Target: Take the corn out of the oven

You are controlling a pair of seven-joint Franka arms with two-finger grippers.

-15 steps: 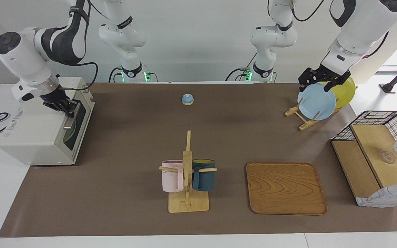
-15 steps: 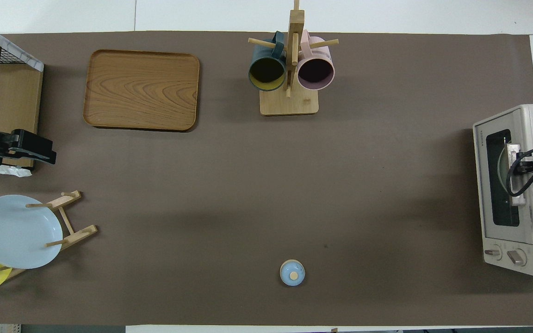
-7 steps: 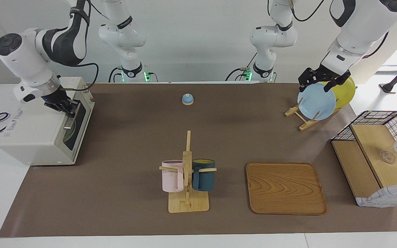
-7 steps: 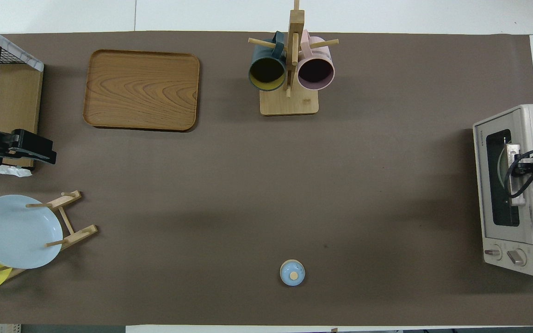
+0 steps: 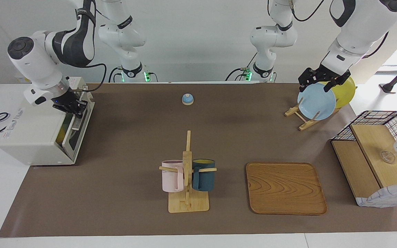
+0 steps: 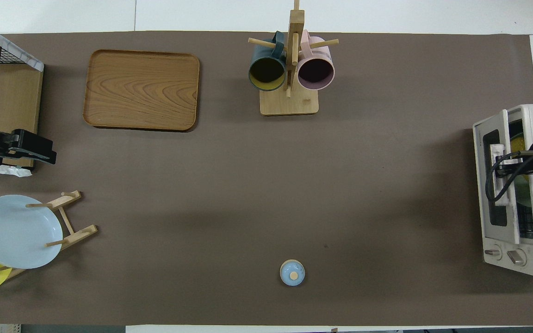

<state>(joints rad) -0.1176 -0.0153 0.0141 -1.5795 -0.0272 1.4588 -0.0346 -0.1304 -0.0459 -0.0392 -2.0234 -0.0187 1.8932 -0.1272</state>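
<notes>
Now that the right end effector (image 5: 75, 106), clamped on the door handle (image 6: 498, 178), has pulled the oven (image 5: 36, 137) door ajar, the yellow corn (image 6: 518, 142) shows inside, probably not yet reachable. The left end effector (image 5: 322, 81) waits high up between the plates (image 5: 317, 101) and the basket.

The brown-covered table (image 5: 133, 144) carries the oven (image 5: 43, 132), a mug rack (image 5: 188, 203), wooden tray (image 5: 285, 188), plate rack (image 5: 303, 119), basket (image 5: 374, 151) and seemingly a small bell (image 5: 187, 99).
</notes>
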